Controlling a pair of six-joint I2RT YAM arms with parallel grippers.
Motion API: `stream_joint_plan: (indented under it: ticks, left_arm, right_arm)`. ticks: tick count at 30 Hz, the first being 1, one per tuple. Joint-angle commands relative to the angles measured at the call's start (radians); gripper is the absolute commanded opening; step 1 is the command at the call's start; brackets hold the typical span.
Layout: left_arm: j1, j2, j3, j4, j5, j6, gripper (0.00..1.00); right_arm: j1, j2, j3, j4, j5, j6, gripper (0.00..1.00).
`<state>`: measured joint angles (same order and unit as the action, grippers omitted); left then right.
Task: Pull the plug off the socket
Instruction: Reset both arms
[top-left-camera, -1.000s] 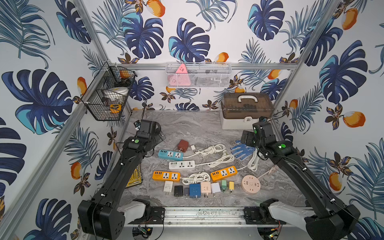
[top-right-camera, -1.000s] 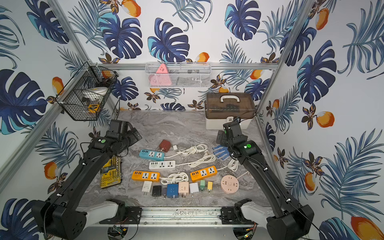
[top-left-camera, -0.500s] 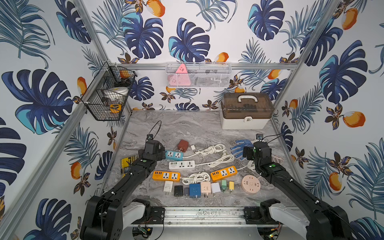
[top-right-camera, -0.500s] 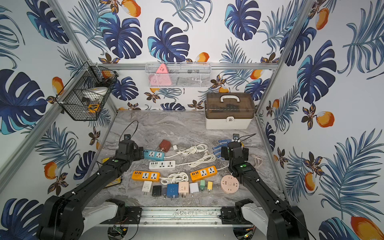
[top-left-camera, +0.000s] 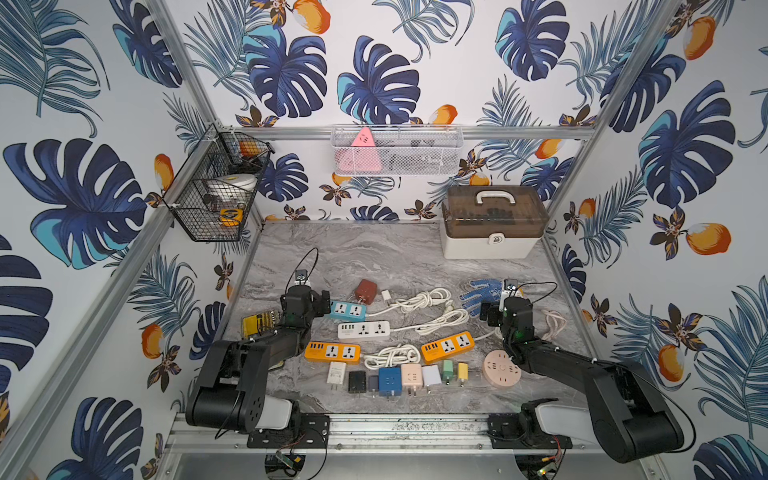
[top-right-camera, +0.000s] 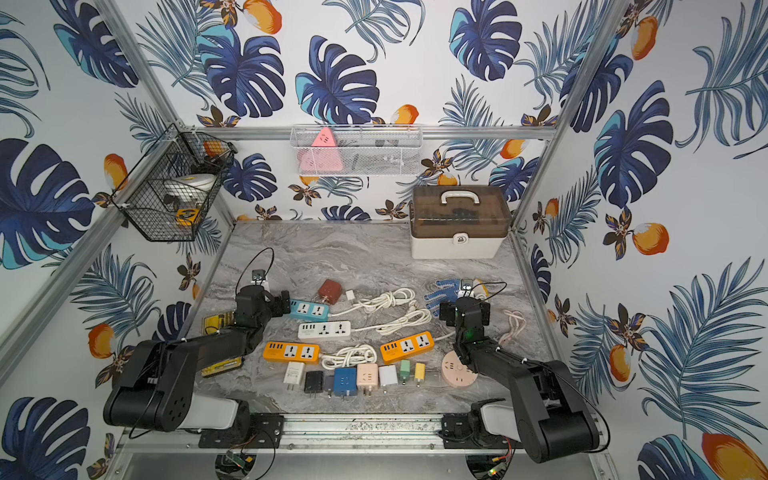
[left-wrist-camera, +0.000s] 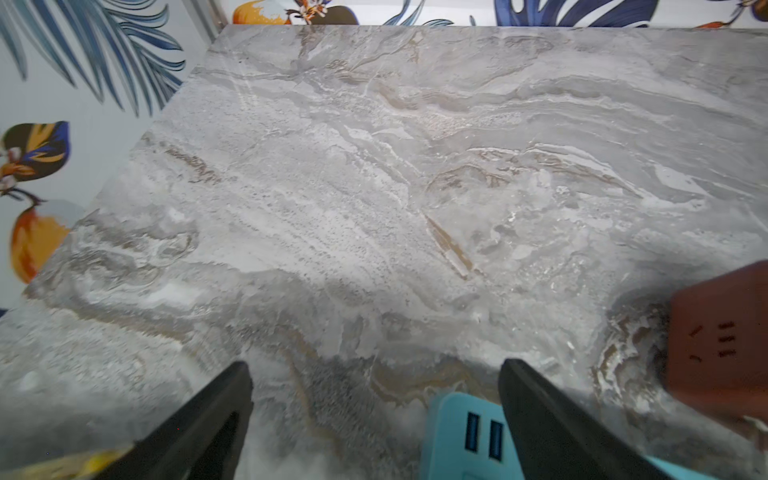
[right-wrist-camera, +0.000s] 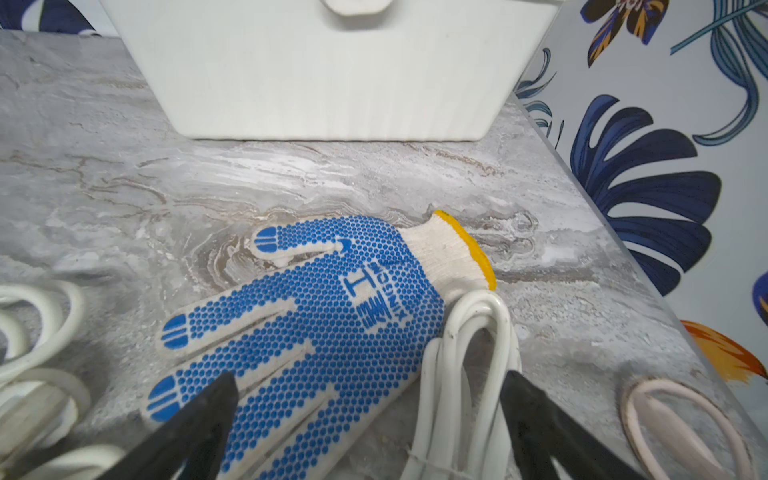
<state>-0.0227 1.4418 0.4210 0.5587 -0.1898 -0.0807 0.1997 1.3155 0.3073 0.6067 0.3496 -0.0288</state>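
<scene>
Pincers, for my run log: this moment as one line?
left pincer open, at blue strip | right pincer open, over glove | held: nothing

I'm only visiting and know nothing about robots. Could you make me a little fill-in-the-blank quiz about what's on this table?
1. The left gripper has its jaws ____ next to one end of the light-blue power strip.
2. The right gripper faces a white knit glove covered in ____ dots.
3. On the grey marble table lie ____ orange power strips.

Missing words: open; blue; two.
</scene>
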Motion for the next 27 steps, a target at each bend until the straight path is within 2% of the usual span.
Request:
stream_joint_plan:
  ticks: [1,7,12,14,17,20,27]
  left_arm:
    - [0.007,0.037,-0.006,0.196,0.046,0.022,0.99]
    - [0.011,0.126,-0.047,0.361,0.069,0.015,0.99]
    - [0.01,0.194,-0.111,0.545,0.057,0.011,0.99]
    - [0.006,0.185,-0.092,0.491,0.06,0.016,0.99]
    - [-0.001,0.19,-0.066,0.446,0.056,0.023,0.99]
    - [-0.012,0.194,-0.051,0.424,0.057,0.038,0.99]
    - [-0.028,0.198,-0.042,0.415,0.038,0.049,0.99]
  right_arm:
    - [-0.008,0.053,-0.01,0.229,-0.064,-0.03,1.0]
    - [-0.053,0.186,-0.009,0.41,-0.134,0.009,1.0]
    - [-0.054,0.322,-0.046,0.596,-0.127,0.007,1.0]
    - [-0.051,0.358,-0.056,0.672,-0.126,-0.011,1.0]
    - [-0.051,0.326,-0.039,0.578,-0.134,0.001,1.0]
    - [-0.051,0.355,-0.025,0.606,-0.144,-0.016,1.0]
    - [-0.07,0.349,0.116,0.309,-0.182,0.008,1.0]
